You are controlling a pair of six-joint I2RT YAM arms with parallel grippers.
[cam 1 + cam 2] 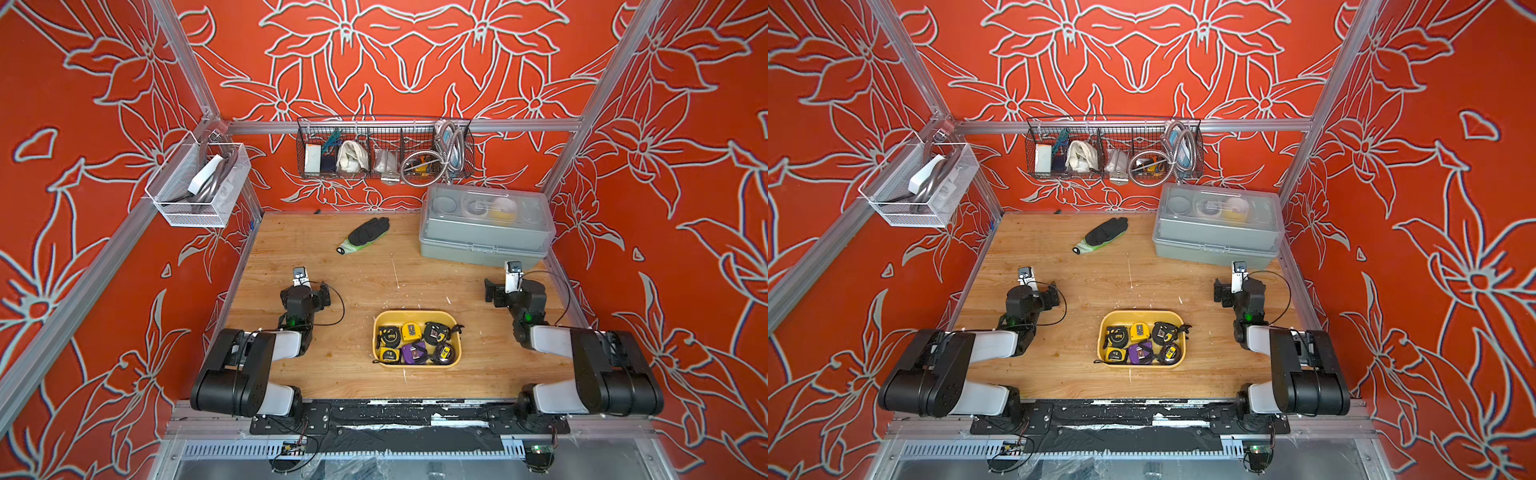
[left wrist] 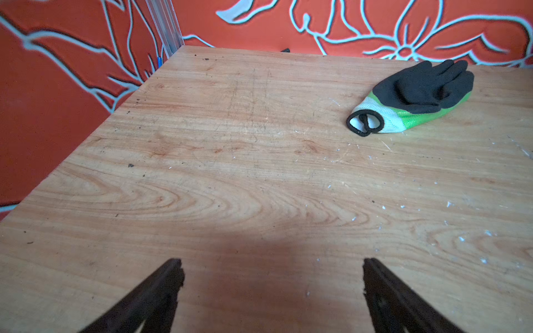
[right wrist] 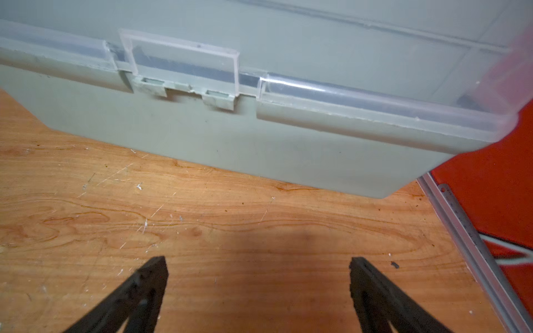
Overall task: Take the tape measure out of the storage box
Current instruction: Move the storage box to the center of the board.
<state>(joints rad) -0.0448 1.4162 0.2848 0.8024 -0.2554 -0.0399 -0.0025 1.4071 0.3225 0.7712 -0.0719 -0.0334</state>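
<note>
- Yellow storage box (image 1: 417,313) is sitting lidless on the wooden worktop (image 1: 365,286), between the two arms and towards their bases.
- Six tape measures (image 1: 415,345) are lying inside it in two rows of three: black, yellow and one purple. None is out; one black strap is hanging over the box's right rim.
- Off the box's left side and further back, the left claw (image 2: 272,274) is hovering over bare worktop, well apart from the box. Its jaws are standing wide apart, gripping nothing.
- Off the box's right side and further back, the right claw (image 3: 258,271) is hovering likewise, jaws spread wide with only wood between them.
- Behind the box, to the right, a grey case (image 1: 484,232) with a clear lid is sitting closed, near the right claw.
- Behind the box, to the left, a black-and-green glove (image 1: 363,235) is lying flat, well apart from it.
</note>
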